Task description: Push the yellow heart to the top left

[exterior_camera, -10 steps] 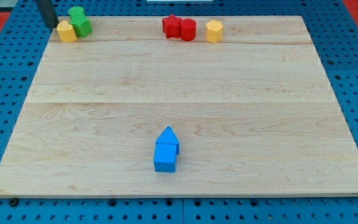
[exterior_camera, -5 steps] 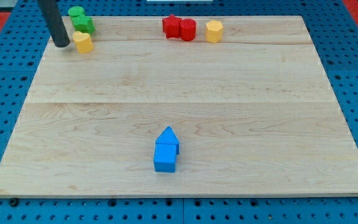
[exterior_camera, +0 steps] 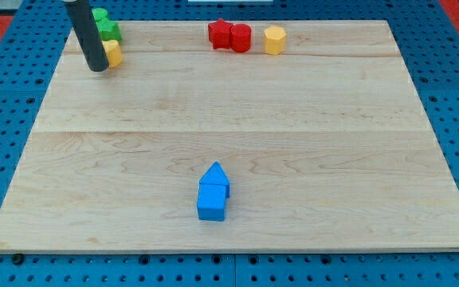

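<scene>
My tip touches the yellow heart's left-bottom side, green block just above; tool is a jawless rod, gripping nothing.

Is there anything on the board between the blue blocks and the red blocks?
No. In the camera view, only bare wood lies between the blue blocks and the red blocks.

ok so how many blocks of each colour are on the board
yellow: 2, the yellow heart beside my tip and a yellow block at the view's top
green: 2, green blocks
red: 2, red blocks
blue: 2, blue blocks
total: 8
</scene>
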